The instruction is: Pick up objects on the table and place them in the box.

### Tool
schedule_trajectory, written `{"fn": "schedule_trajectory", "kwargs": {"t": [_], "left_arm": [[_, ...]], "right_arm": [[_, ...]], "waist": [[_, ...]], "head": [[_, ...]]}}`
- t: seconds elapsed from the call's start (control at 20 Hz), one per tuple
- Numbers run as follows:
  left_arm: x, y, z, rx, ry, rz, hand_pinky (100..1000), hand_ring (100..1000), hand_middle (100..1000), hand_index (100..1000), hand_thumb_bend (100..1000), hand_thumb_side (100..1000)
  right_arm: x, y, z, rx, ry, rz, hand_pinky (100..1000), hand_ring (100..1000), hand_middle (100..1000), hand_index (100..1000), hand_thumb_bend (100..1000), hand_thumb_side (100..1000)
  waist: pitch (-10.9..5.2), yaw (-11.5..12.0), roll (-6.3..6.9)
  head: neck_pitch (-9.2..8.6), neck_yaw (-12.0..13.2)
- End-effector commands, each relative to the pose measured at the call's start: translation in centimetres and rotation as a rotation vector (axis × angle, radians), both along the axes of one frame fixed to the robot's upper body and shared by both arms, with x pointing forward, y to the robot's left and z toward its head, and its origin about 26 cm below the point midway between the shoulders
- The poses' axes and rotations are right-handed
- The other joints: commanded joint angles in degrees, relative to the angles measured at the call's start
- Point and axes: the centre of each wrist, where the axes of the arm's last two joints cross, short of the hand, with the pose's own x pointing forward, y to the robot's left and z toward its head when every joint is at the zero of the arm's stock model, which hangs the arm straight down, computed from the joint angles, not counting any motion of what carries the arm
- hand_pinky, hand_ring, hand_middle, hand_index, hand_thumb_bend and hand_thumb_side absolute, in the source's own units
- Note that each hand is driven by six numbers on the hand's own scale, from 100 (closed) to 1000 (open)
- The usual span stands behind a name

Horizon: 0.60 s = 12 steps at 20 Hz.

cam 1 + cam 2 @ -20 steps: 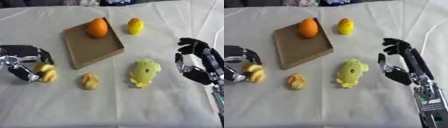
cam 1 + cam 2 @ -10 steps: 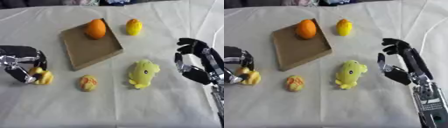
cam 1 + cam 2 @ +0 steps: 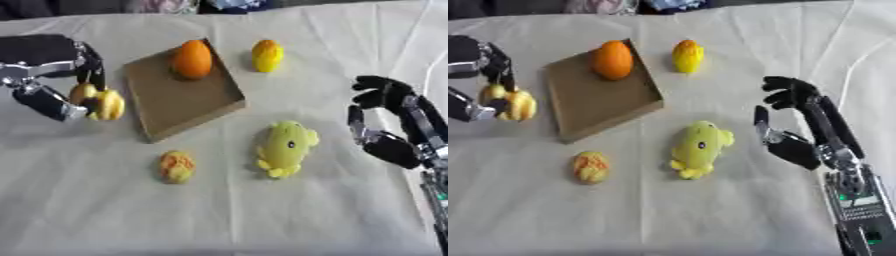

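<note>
White cloth, creased in places, covers the surface [image 3: 219,215] from edge to edge. At the view's left the left hand [image 3: 54,80] has its fingers [image 3: 91,67] curled round a small yellow-orange toy [image 3: 100,101], which it holds just beside the left edge of the cardboard box [image 3: 182,100]; the toy is held up clear of the cloth. The toy looks lumpy and two-lobed, and its exact shape is hard to make out, since the fingers cover part of it. The box is a shallow brown tray lying askew, and an orange [image 3: 192,59] sits in its far corner. Beyond the box, a little to the right, a yellow fruit-like object [image 3: 267,55] lies on the cloth. A yellow plush duck [image 3: 285,148] lies near the middle, and a small orange-and-yellow round object [image 3: 177,166] lies to its left, in front of the box. The right hand [image 3: 794,127] rests at the right with fingers bent but spread apart, holding nothing, well apart from the duck.
</note>
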Motion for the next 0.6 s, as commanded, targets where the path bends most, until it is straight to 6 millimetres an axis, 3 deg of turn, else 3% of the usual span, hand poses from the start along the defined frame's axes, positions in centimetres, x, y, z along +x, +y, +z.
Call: {"fn": "schedule_trajectory", "kwargs": {"t": [0.05, 0.25, 0.6], "left_arm": [[1.5, -2.4, 0.0, -0.014, -0.012, -0.048, 609, 552, 538, 600, 173, 100], [4.0, -5.5, -1.4, -0.026, -0.026, -0.059, 608, 556, 544, 607, 192, 100], [6.8, -8.8, -4.5, -0.106, -0.042, -0.010, 613, 567, 570, 639, 278, 143]], "right_arm": [[0.0, -0.2, 0.5, -0.012, -0.013, 0.009, 691, 703, 736, 849, 105, 261], [0.0, -0.1, 0.4, -0.006, -0.011, 0.013, 690, 702, 735, 851, 103, 262], [-0.1, 0.2, 0.2, 0.002, -0.003, 0.030, 690, 700, 734, 850, 103, 264]], "waist": [[-1.95, -0.1, 0.28], [-2.08, -0.9, 0.09], [-2.16, -2.3, -0.08]], "head": [[-0.33, -0.3], [-0.37, -0.2], [-0.28, 0.0]]}}
